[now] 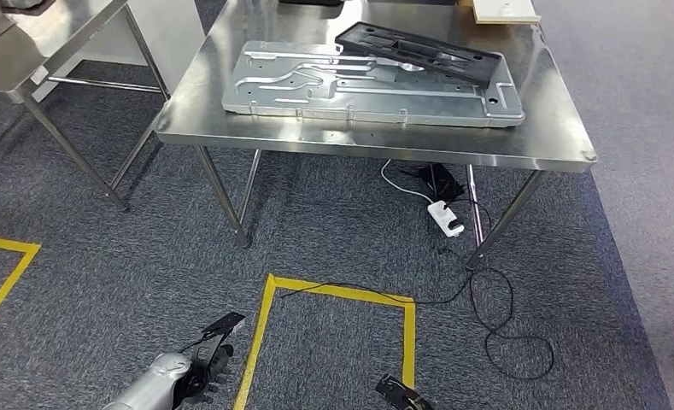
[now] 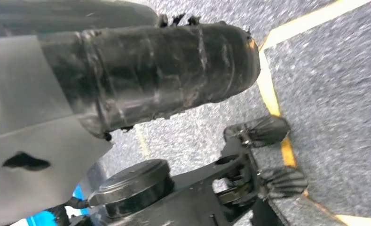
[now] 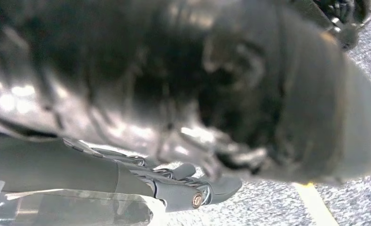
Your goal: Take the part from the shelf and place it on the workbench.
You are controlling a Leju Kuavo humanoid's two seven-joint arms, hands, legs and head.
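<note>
A flat black plastic part lies on a grey stamped-metal plate on the steel worktop. Left hand hangs empty with spread fingers; right hand, cut off, unreadable.

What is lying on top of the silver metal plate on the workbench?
A black plastic part lies across the far side of the silver plate, overhanging its rear edge. The plate surface beneath it is covered.

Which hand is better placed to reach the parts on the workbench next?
Neither clearly: the left hand and right hand both hang low, empty, far below the workbench.
</note>
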